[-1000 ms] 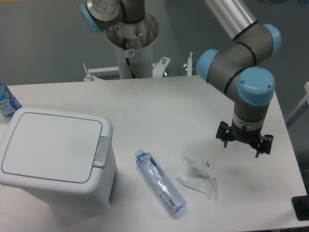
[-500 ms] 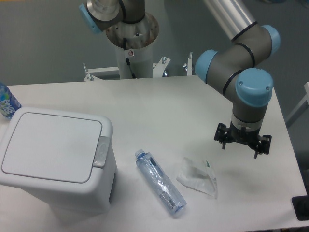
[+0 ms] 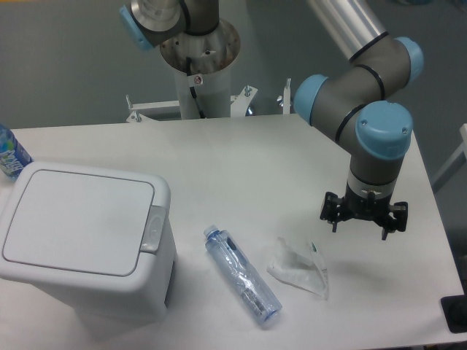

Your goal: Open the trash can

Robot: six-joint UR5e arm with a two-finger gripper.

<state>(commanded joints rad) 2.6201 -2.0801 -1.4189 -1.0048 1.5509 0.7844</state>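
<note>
Hovering far from a still-closed bin

Landmark is the trash can [image 3: 84, 244], front-left on the table [image 3: 241, 160]. Lid flat and shut; grey latch button [image 3: 154, 228] sits on its right edge, facing the open middle of the table, so a press from above on that side looks reachable. Behind its left corner, a blue-labelled bottle [image 3: 10, 154] is cut off by the frame edge. Just right of the bin, a clear plastic bottle [image 3: 241, 275] lies on its side, apart from it. Further right, a crumpled clear wrapper [image 3: 299, 267]. Well right of all that, the tool [image 3: 363, 219] hangs pointing down above bare table, holding nothing; fingers small and dark here, but spread wide open. Judgement: task not started, needs a long traverse toward the latch.
</note>
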